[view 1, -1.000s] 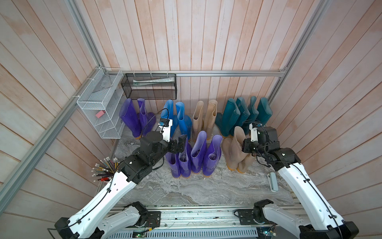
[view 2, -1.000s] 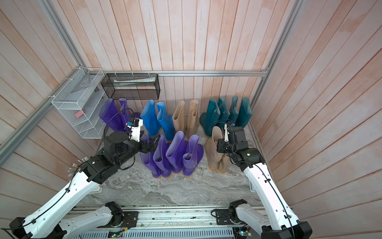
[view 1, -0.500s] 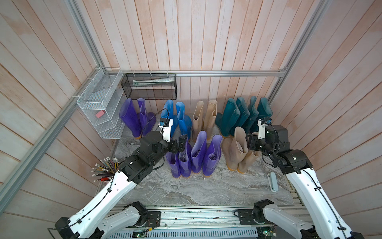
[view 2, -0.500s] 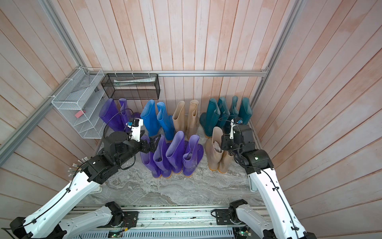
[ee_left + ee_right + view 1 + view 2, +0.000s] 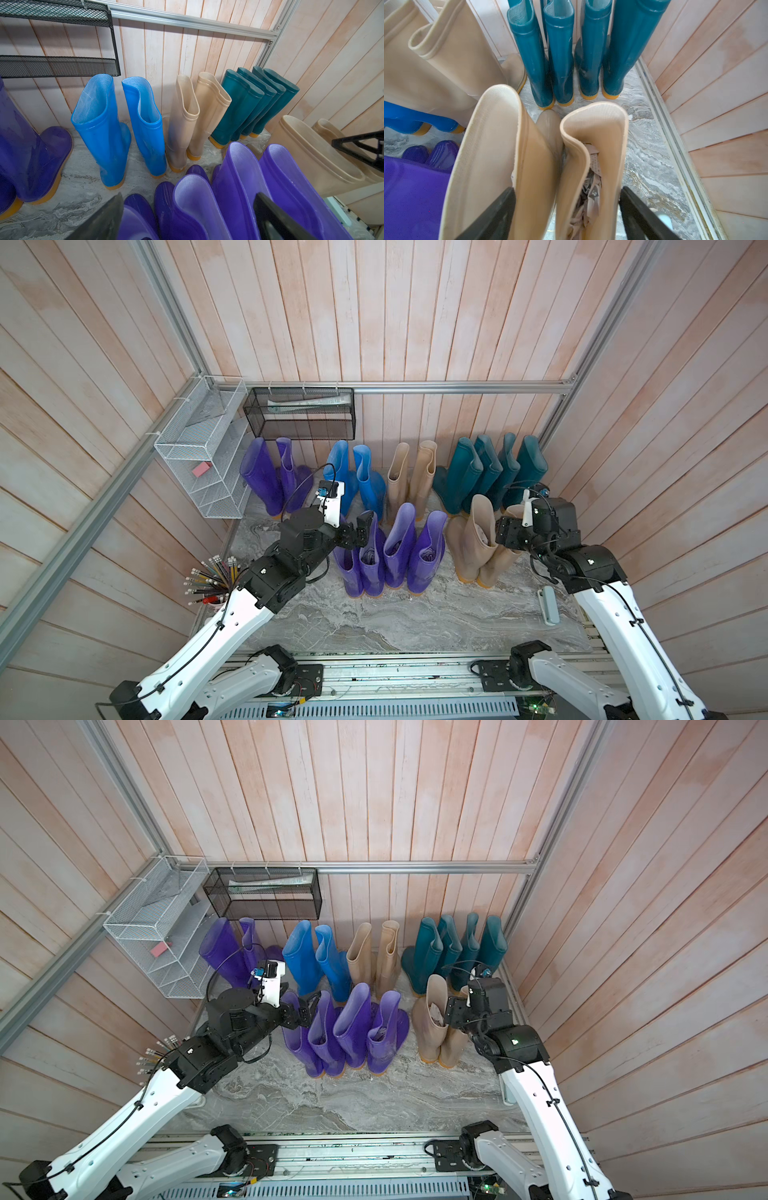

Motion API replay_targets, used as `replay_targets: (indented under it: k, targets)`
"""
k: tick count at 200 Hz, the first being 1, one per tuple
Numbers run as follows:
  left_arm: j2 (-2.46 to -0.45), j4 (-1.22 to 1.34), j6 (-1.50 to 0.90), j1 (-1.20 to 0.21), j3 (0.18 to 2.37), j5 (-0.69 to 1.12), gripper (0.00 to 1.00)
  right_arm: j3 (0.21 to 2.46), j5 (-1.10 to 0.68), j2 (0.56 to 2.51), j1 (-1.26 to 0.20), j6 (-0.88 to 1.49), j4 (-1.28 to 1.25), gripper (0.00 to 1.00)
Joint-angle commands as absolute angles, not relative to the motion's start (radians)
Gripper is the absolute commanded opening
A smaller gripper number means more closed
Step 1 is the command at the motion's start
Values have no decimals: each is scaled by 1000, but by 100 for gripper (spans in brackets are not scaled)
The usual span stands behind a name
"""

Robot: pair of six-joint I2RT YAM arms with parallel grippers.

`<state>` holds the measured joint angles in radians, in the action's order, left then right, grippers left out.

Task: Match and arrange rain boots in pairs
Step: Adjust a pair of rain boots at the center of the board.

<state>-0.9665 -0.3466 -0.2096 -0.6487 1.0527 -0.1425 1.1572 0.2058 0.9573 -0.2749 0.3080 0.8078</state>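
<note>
Status: rain boots (image 5: 353, 1023) all upright on the worktop (image 5: 374, 622), in two rows. Reference is the black mesh rack (image 5: 301, 414).

Back row:
- purple pair (image 5: 270, 477) sits under the rack's left-arm end
- blue pair (image 5: 353, 477) sits under its other end
- back beige pair (image 5: 409, 472), then four teal boots (image 5: 490, 472), stand further out from the rack toward the right arm's side

Front row, nearer the arms than the rack: four purple boots (image 5: 390, 551) packed side by side, front beige pair (image 5: 478, 547) just beside them.

Left hand (image 5: 359, 531) is spread wide over the tops of the front purple boots nearest the rack, nothing gripped.

Right hand (image 5: 566, 189) is spread wide across the tops of the front beige pair. One of its fingers (image 5: 492, 214) is at the mouth of one boot, the other is outside the second boot's wall. Can't tell if either touches. Crumpled paper (image 5: 589, 180) is stuffed in that second boot.
</note>
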Motion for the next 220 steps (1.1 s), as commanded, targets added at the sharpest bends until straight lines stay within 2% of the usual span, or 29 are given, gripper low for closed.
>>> replay_targets:
  k: [1,74,103,141,154,220]
  targets:
    - [-933,-324,-211,-644,1026,-152,100,1141,106,961,-268,323,760,81]
    - [-897,-319,-215,-643,992,-149,100,1169,-8,1004,-264,333,715,81]
    - [-896,-319,-212,-643,994,-146,100,1203,-10,1024,-264,326,739,85]
    - [-897,-316,-207,-640,990,-141,100,1240,85,1009,-282,317,793,75]
    - [-906,-313,-205,-640,992,-135,100,1272,95,1017,-295,323,835,68]
    - [-921,-316,-200,-638,1001,-119,100,1223,160,1002,-308,329,853,70]
